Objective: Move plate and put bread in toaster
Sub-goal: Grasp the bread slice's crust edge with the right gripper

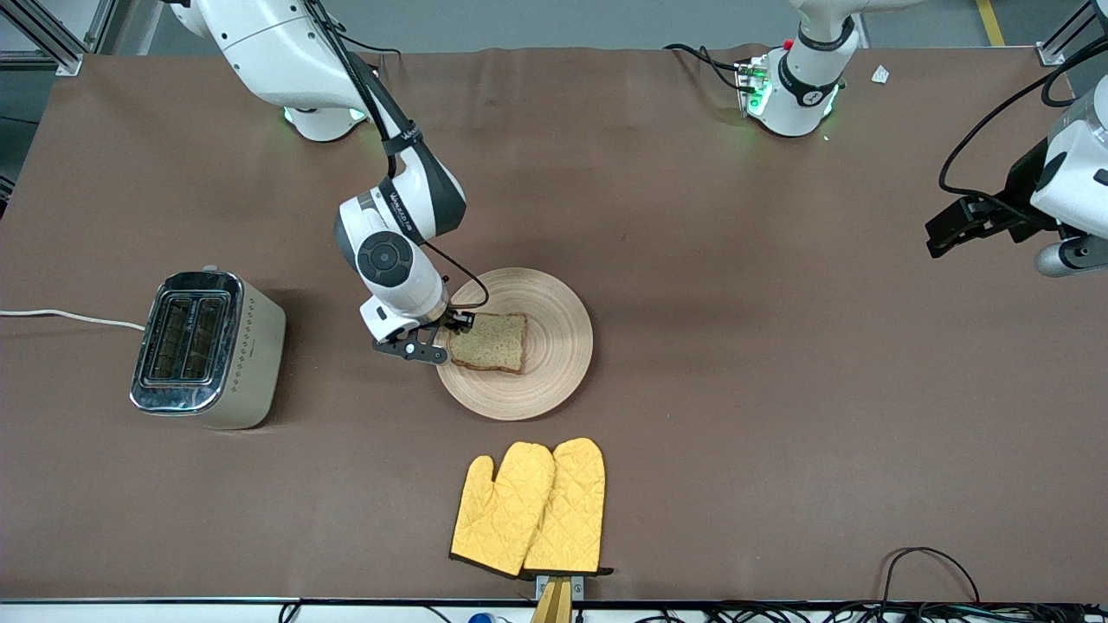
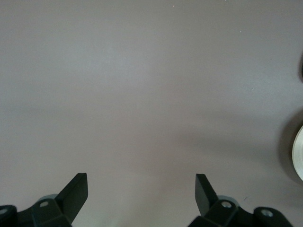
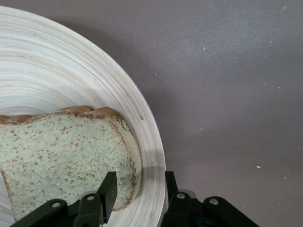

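Note:
The round beige plate (image 1: 554, 346) lies mid-table with the brown speckled bread (image 1: 490, 342) on it, toward its rim at the right arm's end. My right gripper (image 1: 443, 339) is down at that rim. In the right wrist view its jaws stand partly closed astride the plate (image 3: 57, 61) rim, one finger over a corner of the bread (image 3: 61, 156), the other outside the rim, with a gap still showing at the right gripper (image 3: 139, 182). The cream toaster (image 1: 203, 346) stands toward the right arm's end. My left gripper (image 1: 952, 227) waits open over bare table; in its wrist view the left gripper (image 2: 141, 182) holds nothing.
A pair of yellow oven mitts (image 1: 530, 509) lies nearer the front camera than the plate, close to the table edge. The toaster's white cord (image 1: 69, 317) runs off toward the right arm's end. Brown table cloth (image 1: 736, 389) stretches between the plate and the left arm.

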Tool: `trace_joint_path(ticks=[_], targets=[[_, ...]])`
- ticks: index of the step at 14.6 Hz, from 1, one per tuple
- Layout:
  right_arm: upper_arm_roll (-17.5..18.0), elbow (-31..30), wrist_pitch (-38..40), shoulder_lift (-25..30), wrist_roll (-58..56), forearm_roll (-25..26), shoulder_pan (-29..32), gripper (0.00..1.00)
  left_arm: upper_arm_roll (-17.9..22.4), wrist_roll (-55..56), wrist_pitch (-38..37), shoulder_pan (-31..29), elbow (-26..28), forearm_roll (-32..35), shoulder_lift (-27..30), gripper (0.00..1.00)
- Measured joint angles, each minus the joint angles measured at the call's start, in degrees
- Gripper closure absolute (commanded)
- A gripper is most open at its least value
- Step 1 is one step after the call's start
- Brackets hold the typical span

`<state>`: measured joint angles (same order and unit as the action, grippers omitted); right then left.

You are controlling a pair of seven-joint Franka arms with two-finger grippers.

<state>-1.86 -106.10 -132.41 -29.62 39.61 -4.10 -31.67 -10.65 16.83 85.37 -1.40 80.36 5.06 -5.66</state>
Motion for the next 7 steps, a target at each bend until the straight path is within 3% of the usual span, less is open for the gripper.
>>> trace_joint_path(ticks=[7], targets=[[0.0, 1.3, -0.6, -1.8, 0.8, 0.0, -1.1, 0.54, -0.1, -4.0, -2.6, 0.2, 0.2, -1.3, 1.8, 0.00]])
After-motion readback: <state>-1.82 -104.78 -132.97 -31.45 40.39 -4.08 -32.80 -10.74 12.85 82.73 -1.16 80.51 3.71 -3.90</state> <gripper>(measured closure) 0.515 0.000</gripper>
